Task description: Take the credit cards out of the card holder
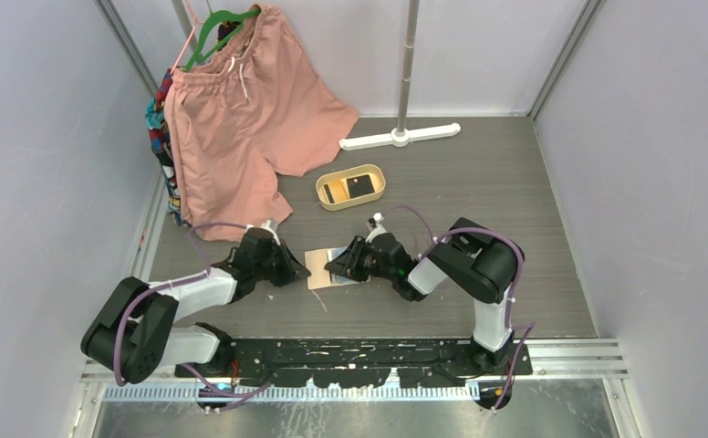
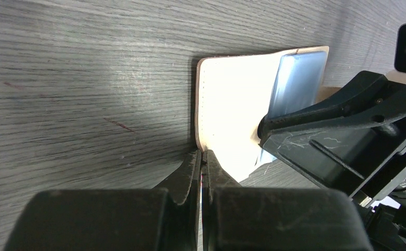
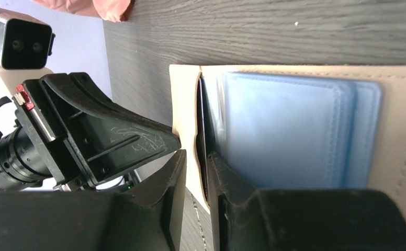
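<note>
The wallet [image 2: 227, 104] is lying open on the table [image 2: 86, 78] between both arms, its blue pockets [image 3: 284, 130] partly hiding behind black fingers. The left gripper [image 2: 201, 157] is pressing its fingers together at the wallet's near edge. The right gripper [image 3: 196, 175] is straddling a beige flap and a dark card edge [image 3: 201, 120] (clamped or not, I cannot tell). Dark cards [image 1: 361, 185] are sitting in the tray [image 1: 355, 205], too small to read.
</note>
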You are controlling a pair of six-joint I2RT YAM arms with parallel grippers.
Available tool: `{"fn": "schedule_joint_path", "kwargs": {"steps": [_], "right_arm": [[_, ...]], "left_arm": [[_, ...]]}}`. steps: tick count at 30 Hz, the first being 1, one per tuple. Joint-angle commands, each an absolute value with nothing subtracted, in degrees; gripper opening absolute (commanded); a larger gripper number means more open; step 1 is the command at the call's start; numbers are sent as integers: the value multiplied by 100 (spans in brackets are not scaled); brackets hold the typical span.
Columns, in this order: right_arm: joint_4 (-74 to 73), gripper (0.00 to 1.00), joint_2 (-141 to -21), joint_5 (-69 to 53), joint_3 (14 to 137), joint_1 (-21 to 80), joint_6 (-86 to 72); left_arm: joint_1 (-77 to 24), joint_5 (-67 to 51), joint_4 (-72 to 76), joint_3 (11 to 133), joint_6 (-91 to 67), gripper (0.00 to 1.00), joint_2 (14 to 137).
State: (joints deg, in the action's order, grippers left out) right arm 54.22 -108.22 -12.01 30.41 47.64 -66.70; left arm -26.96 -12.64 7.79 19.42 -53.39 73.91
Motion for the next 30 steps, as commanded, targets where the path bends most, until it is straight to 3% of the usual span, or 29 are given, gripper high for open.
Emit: {"fn": "schedule_joint_path", "kwargs": {"steps": [1,22,30], "right_arm": [[5805,27,-10863,-973,3147,4691,-6693],[6088,29,-11162,-1256,3294,4619,-6829],[5133,32,-10925,-1097,3388,4668,-6495]], "left_arm": [[-2742,-832,-201,1643,-5054,0,7705],[-2751,-848,-184,1652,-5036,0,7733],[-2751,-860,-185,1661,-5037,0,7758]]}}
